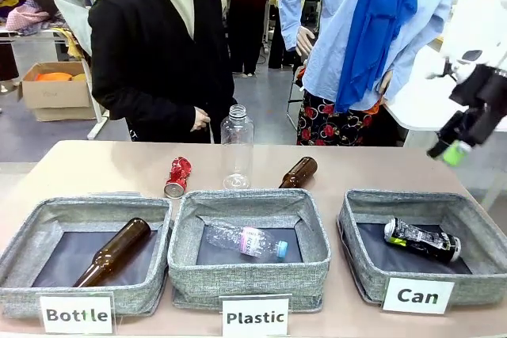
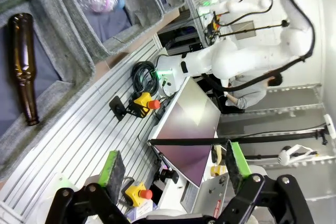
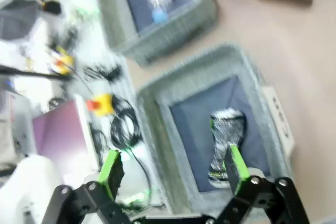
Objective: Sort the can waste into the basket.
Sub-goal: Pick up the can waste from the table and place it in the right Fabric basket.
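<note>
A dented red can lies on the table behind the gap between the left and middle bins. The dark can with silver and green marks lies inside the grey basket labelled "Can" at the right. My right gripper hangs high above and behind that basket. In the right wrist view the right gripper is open and holds nothing, looking down on the dark can in the basket. My left gripper is open and holds nothing, off the table's near edge.
The "Bottle" bin holds a brown bottle. The "Plastic" bin holds a crushed clear bottle. An upright clear bottle and a lying brown bottle are behind the bins. A person in black stands at the far side.
</note>
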`<state>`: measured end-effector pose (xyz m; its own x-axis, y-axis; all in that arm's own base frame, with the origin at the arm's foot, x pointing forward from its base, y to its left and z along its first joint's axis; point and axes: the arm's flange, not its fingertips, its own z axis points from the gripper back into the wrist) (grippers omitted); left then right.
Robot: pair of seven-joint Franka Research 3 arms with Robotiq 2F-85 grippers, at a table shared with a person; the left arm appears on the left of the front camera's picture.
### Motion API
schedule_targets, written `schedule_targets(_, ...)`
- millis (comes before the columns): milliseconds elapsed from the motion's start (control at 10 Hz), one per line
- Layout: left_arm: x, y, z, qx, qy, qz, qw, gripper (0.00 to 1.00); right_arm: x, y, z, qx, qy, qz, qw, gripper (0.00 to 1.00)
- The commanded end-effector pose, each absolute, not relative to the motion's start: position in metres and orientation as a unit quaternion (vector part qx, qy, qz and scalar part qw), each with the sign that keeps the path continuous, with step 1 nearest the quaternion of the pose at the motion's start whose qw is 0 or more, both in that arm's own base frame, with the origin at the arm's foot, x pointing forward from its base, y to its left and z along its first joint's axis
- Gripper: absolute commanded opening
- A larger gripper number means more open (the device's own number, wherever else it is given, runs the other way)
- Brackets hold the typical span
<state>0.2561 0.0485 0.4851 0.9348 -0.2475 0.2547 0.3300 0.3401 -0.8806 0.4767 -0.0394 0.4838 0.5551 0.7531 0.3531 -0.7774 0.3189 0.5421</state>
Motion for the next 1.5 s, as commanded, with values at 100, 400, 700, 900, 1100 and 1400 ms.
schedule_targets(100, 0.252, 0.05, 0.486, -0.548, -0.033, -0.176, 0.817, 1.0, 0.545, -0.083, 0.47, 0.654, -0.156, 0.133, 0.729, 1.0)
schedule_targets(400, 0.252, 0.05, 0.486, -0.548, -0.033, -0.176, 0.817, 1.0, 0.565, -0.117, 0.433, 0.708, -0.218, -0.061, 0.669, 1.0)
schedule_targets(700, 0.252, 0.05, 0.486, -0.548, -0.033, -0.176, 0.817, 1.0, 0.564, -0.136, 0.415, 0.647, -0.096, 0.107, 0.749, 1.0)
schedule_targets(900, 0.252, 0.05, 0.486, -0.548, -0.033, -0.176, 0.817, 1.0, 0.564, -0.136, 0.415, 0.647, -0.096, 0.107, 0.749, 1.0)
schedule_targets(1100, 0.252, 0.05, 0.486, -0.548, -0.033, -0.176, 0.817, 1.0, 0.564, -0.136, 0.415, 0.647, -0.096, 0.107, 0.749, 1.0)
schedule_targets(1400, 0.252, 0.05, 0.486, -0.548, -0.033, -0.176, 0.817, 1.0, 0.564, -0.136, 0.415, 0.647, -0.096, 0.107, 0.749, 1.0)
